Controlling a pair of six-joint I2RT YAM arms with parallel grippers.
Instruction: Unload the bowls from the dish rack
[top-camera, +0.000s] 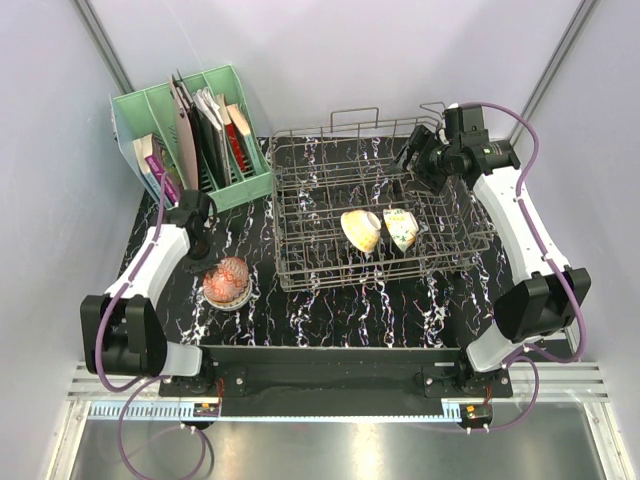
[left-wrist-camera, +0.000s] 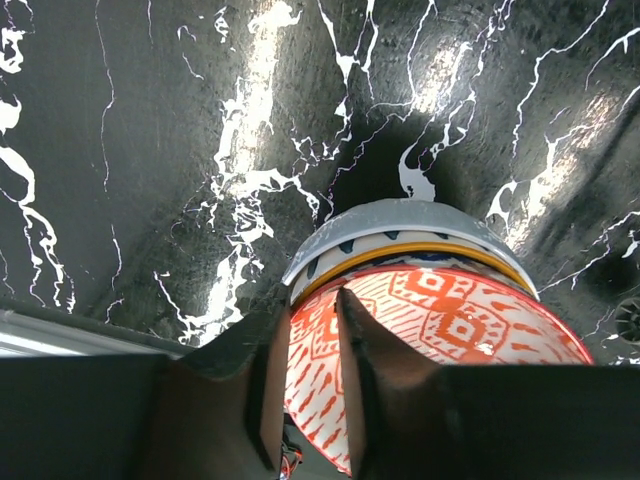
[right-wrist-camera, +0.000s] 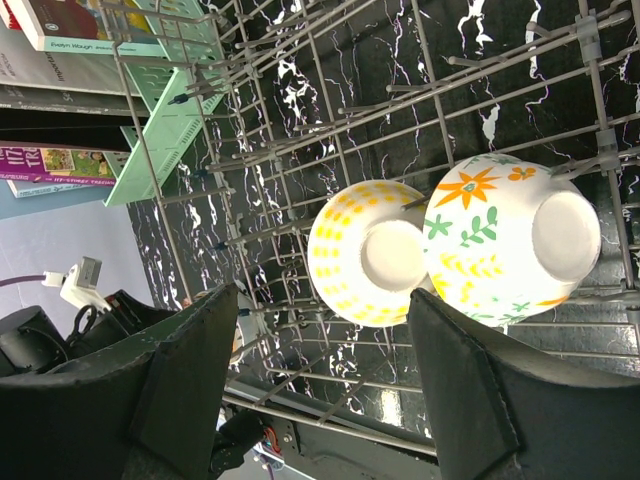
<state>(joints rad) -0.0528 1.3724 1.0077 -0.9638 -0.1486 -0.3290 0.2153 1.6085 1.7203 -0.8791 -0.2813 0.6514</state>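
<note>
The grey wire dish rack stands at the middle right and holds two bowls on edge: a tan-yellow bowl and a floral cream bowl. The right wrist view shows the tan-yellow bowl and the floral bowl from above through the rack wires. My right gripper is open wide and empty above the rack's far right corner. My left gripper is closed narrowly on the red-pink patterned bowl. That bowl sits on a stack of bowls on the table.
A green plastic file holder with books stands at the back left, close to the rack's left end; it also shows in the right wrist view. The black marbled tabletop lies in front of the rack. Grey walls enclose the table.
</note>
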